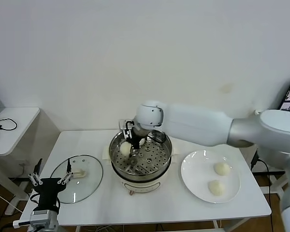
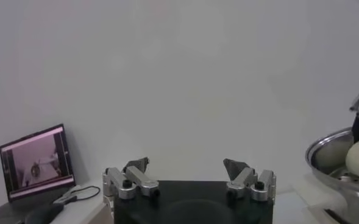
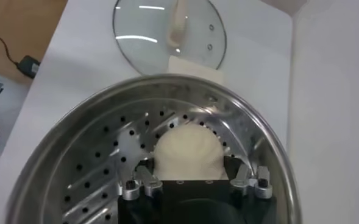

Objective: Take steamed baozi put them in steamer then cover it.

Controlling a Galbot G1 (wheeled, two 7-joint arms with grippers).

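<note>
— What does the room look like?

— A plain white wall stands behind a white table point(image 1: 87, 140), with a smaller desk point(image 1: 14, 121) off to the robot's left.

— And the steamer?

— The steamer point(image 1: 140, 159) sits mid-table, a shiny steel pot with a holed tray on a cream base. The glass cover point(image 1: 79, 178) lies flat on the table to its left, handle up, apart from the pot.

— Where are the buns?

— Two buns point(image 1: 222, 168) rest on the white plate point(image 1: 195, 181) to the steamer's right. Another bun point(image 3: 187, 153) is inside the pot, near the wall on the side towards the cover.

— What are the arms doing?

— The right gripper point(image 3: 194, 180) reaches down into the steamer, its jaws pinching that bun from both sides. The left gripper point(image 1: 50, 180) waits raised at the table's front left edge, just beside the cover, jaws spread wide and holding nothing.
</note>
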